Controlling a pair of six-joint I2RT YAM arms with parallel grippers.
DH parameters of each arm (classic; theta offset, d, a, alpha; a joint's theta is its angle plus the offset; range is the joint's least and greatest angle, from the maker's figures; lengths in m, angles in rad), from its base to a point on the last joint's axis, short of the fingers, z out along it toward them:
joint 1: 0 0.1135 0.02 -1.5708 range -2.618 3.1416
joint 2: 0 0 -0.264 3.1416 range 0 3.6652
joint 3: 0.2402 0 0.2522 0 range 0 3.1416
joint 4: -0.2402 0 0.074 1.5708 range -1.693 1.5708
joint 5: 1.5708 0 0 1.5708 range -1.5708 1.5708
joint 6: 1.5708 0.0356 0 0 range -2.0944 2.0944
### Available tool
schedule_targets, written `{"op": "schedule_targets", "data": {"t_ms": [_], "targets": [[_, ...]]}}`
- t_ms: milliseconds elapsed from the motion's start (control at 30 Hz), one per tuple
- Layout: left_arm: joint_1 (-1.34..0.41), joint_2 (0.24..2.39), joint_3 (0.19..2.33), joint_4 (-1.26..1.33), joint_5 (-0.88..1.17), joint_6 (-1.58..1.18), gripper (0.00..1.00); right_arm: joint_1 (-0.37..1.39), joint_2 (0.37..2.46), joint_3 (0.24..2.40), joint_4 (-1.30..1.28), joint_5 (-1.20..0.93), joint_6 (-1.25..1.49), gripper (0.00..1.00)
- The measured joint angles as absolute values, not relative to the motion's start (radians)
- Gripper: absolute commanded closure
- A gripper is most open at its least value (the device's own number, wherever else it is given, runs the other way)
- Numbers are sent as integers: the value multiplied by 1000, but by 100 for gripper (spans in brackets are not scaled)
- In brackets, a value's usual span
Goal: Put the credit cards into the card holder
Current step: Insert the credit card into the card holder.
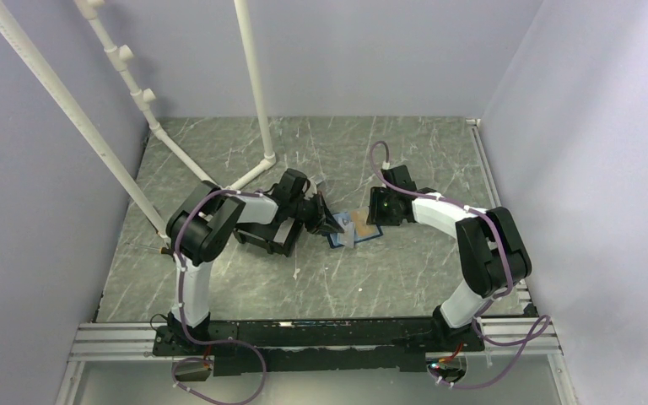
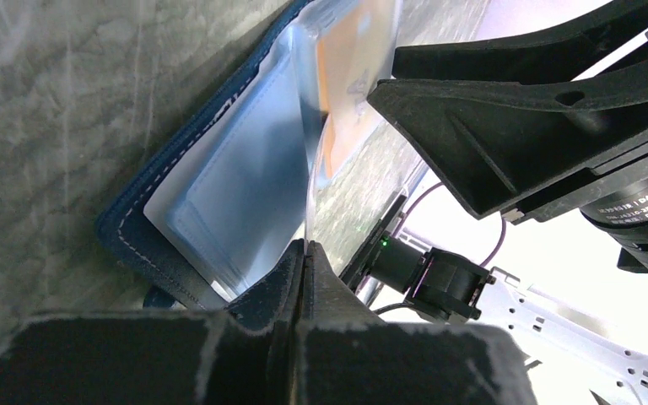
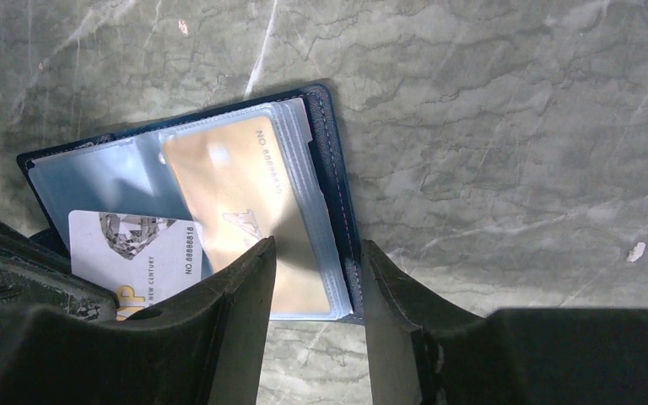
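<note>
My left claw (image 2: 304, 251) clenched on the white card over the open card holder (image 3: 337, 169) at mid-frame, my parted right claw (image 3: 316, 253) hovers over the orange card (image 3: 228, 177), which I judge needs pushing deeper before the lower-left white card (image 3: 135, 249).

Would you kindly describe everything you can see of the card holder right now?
The card holder is a small navy wallet with pale stitching, lying open on the grey marbled table. Its light-blue inside holds clear plastic sleeves. An orange-tan card sits among the sleeves; a whitish card lies over the other half. The left pincer, shut, pinches the whitish card; the open right pincer straddles the edge beside the orange card.
</note>
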State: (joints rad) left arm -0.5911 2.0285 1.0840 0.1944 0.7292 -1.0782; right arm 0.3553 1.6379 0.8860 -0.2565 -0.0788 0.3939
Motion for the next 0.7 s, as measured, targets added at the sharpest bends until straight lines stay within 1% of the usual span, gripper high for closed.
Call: {"op": "schedule_targets", "data": {"t_ms": [333,700], "targets": [[-588,2060,1119,200,725,-1072,100,360,1644,892,-256,-85,394,57],[-596,2062,1193,128,628,-1028,100,362,1646,892,-262,-113,404,56]]}}
